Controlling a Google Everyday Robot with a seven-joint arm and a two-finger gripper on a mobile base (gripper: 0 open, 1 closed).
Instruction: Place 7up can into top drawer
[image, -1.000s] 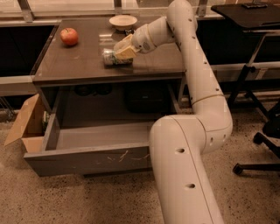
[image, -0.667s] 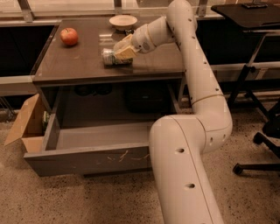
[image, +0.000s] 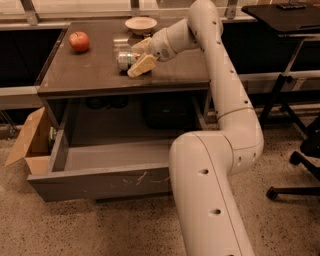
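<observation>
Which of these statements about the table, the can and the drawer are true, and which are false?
1. The top drawer is pulled open. True.
2. The 7up can lies inside the drawer. False: it lies on the table, with the tool right at it.
3. A red apple sits on the table, apart from the can. True.
4. The small dish is on the floor. False: it stands near the table's back edge, behind the tool.
5. A cardboard box stands on the floor beside the open drawer. True.
</observation>
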